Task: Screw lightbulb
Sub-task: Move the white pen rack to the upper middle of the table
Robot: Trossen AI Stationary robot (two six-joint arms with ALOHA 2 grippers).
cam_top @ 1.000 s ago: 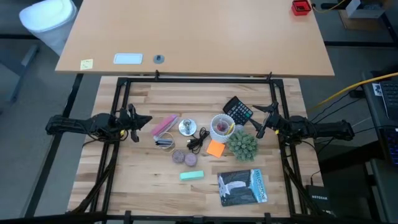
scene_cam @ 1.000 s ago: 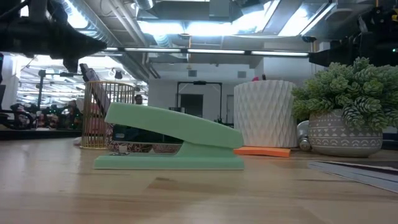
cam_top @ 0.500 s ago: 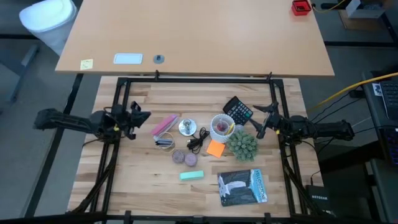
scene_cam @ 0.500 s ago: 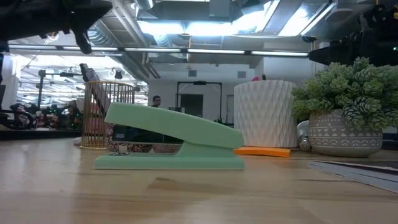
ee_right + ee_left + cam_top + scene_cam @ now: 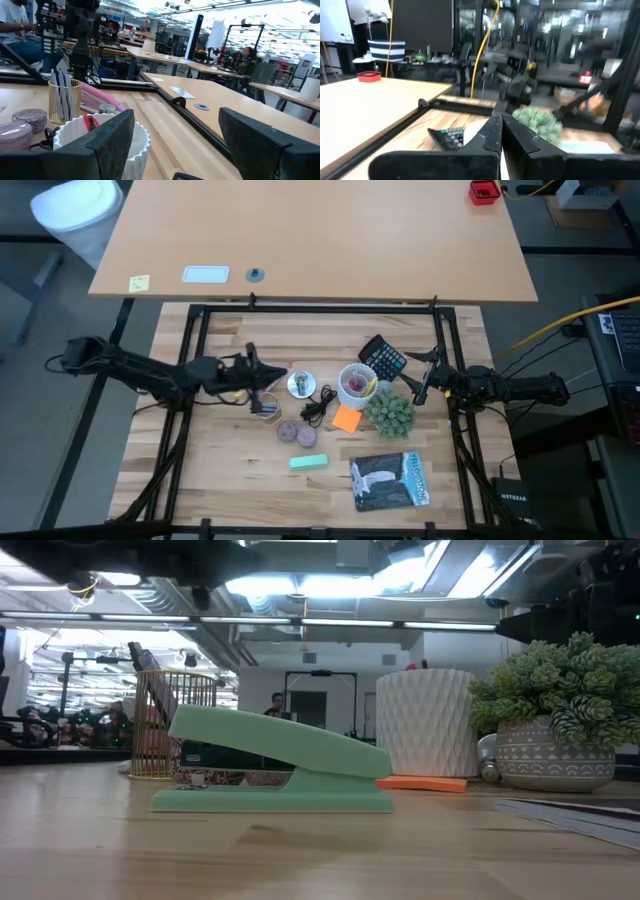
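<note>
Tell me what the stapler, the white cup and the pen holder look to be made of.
Stapler: likely plastic or painted metal, smooth matte mint-green shell. White cup: probably ceramic or moulded plastic, matte white with a ribbed zigzag relief. Pen holder: thin metal wire, shiny gold bars you can see through.

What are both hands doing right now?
Left hand: shut, holding nothing visible, above the pink case.
Right hand: open, empty, waiting by the plant.

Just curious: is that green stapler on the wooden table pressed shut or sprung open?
Sprung open. In the low view the mint-green stapler has its top arm angled up from its flat base, a gap beneath.
</note>
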